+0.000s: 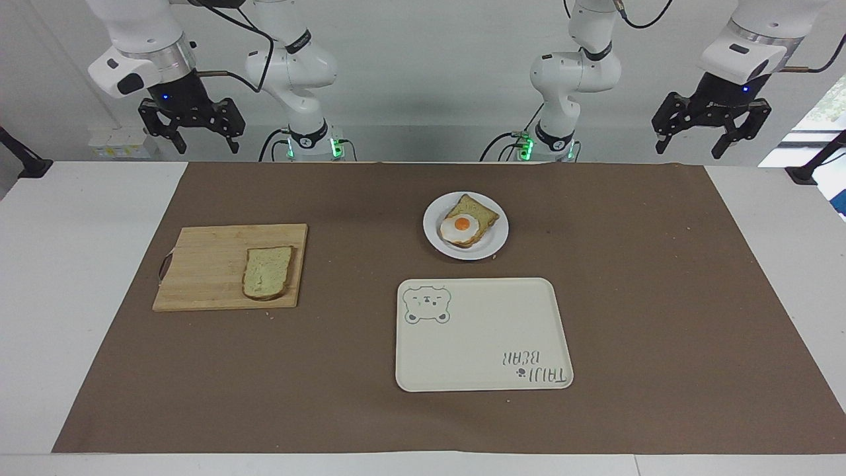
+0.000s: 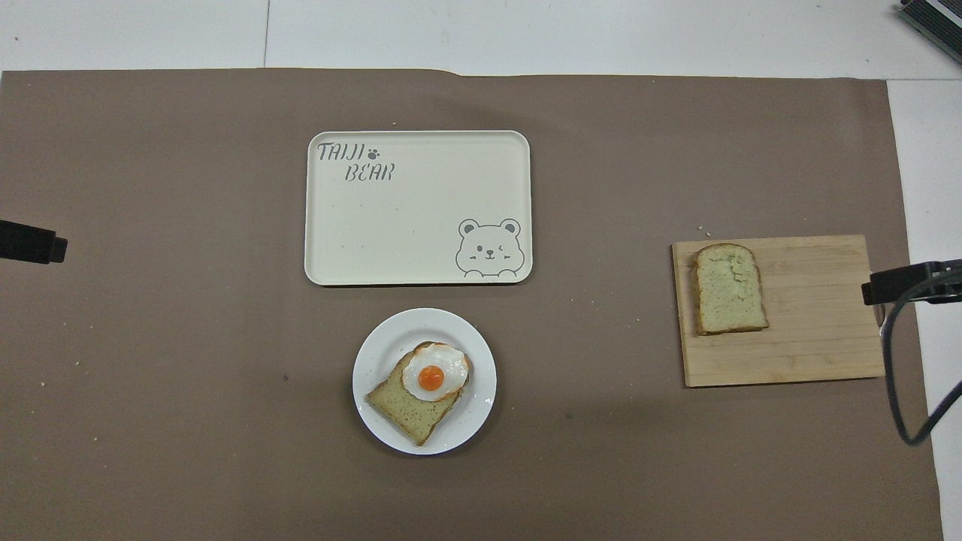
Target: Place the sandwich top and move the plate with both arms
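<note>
The sandwich top [image 1: 268, 272] lies flat on a wooden cutting board [image 1: 211, 264] toward the right arm's end of the table; it also shows in the overhead view [image 2: 729, 289]. The white plate [image 1: 496, 243] sits near the table's middle, close to the robots, and carries a browner slice with a fried egg [image 1: 464, 223]. The plate also shows in the overhead view [image 2: 376, 353]. My right gripper [image 1: 198, 139] hangs open and empty, high up near the robots' edge of the table. My left gripper [image 1: 700, 139] hangs open and empty, high at the left arm's end.
A cream rectangular bear tray [image 1: 482, 337] lies just farther from the robots than the plate, and it also shows in the overhead view [image 2: 413, 225]. A brown mat [image 1: 628, 297] covers the table. Crumbs are scattered on it. Only the grippers' tips show in the overhead view.
</note>
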Available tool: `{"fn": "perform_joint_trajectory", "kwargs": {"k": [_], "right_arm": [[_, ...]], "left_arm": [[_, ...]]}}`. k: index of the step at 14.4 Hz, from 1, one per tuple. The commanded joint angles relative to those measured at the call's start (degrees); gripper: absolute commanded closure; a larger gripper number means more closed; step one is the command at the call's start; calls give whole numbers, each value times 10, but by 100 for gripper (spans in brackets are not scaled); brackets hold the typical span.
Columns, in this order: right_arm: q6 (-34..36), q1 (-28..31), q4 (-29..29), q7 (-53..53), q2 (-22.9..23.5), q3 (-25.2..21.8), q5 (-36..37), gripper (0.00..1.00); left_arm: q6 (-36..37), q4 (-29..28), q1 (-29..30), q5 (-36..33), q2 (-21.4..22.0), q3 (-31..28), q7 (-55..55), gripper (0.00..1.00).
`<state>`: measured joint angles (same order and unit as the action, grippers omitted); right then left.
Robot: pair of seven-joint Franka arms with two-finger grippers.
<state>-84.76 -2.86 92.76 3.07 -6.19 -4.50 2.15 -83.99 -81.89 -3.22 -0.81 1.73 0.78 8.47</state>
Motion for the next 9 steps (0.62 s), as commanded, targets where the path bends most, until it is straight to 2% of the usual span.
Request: {"fn": "perform_joint_trajectory", "kwargs": {"k": [1,7,9], "right_arm": [[-38,7,36,20,-14,-4,-14,0],[-108,15,91,36,-8,-4,-15,0],[-134,35,114,60,-4,-4,-44,0]], "left_arm": [[8,0,6,-3,6,4,-4,0],[8,0,6,-3,6,4,-4,0],[8,0,6,-3,6,4,-4,0]]}}
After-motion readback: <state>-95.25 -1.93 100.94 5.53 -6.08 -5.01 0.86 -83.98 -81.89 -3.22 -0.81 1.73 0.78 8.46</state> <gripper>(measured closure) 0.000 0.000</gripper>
